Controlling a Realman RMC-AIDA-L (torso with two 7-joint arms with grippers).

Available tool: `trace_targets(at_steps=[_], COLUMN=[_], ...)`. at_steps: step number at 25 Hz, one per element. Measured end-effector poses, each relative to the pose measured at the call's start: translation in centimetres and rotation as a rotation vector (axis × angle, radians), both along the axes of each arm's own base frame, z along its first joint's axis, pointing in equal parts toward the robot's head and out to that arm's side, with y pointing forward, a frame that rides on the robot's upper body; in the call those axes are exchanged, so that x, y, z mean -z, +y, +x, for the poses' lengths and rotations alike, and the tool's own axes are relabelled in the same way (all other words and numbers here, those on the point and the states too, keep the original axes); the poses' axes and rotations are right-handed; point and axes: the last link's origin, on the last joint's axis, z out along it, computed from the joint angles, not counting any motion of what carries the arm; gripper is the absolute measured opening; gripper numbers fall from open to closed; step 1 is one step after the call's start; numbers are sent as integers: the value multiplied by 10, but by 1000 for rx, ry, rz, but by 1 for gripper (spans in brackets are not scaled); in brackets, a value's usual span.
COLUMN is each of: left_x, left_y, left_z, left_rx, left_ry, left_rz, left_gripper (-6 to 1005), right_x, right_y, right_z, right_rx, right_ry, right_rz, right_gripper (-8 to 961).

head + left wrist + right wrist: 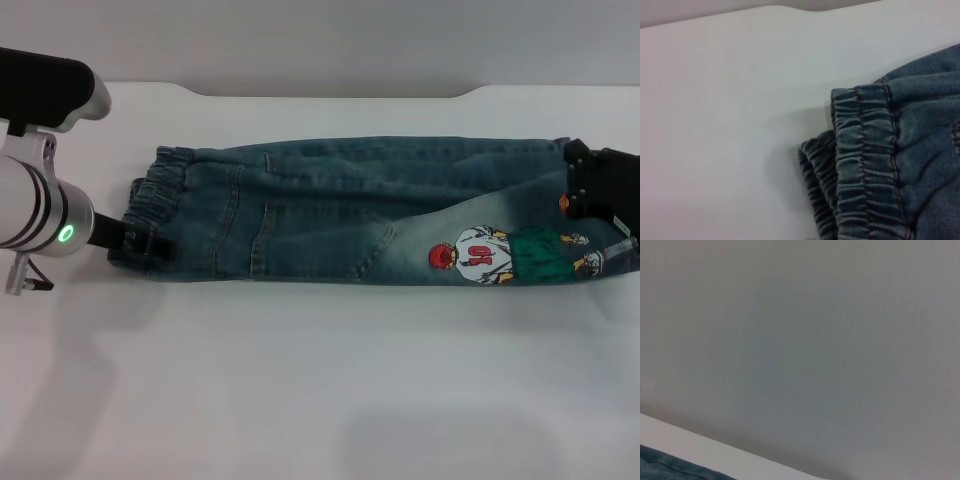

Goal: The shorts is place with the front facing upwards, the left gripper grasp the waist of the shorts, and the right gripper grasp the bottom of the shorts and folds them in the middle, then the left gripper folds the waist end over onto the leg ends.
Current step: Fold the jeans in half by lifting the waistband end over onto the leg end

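On white table [300, 380], the shorts [360, 215] lie folded lengthwise, cartoon print up. Left gripper [135, 243] at waistband end, right gripper [600, 190] at leg ends [610, 245], partly cut off by frame edge; can't tell either jaw's state.

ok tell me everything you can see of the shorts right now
The shorts are long, faded blue denim, already folded lengthwise into a narrow strip lying flat across the white table. The ruched elastic waistband lies at the robot's left, where the left tool meets its near corner. A cartoon basketball-player print shows near the leg ends, which the right tool covers.
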Motion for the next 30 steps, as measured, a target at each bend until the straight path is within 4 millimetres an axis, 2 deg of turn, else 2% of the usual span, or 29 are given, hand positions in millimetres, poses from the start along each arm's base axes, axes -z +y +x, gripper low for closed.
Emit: trace_targets(at_steps=[9,16,30], left_x=[4,6,6], left_y=[-1,-2,-8], left_z=[-1,-1,8], left_rx=[8,16,67], left_ry=[-11,-10,-35], left_rz=[1,-8,-29], left_gripper=[798,572,452], right_x=[-3,-4,-3], right_y=[0,-1,-5], right_z=[-4,-6,-2], right_rx=[-27,-39,-26], right_ry=[20,36,49], right_rz=[9,13,16], right_gripper=[-1,-1,-1])
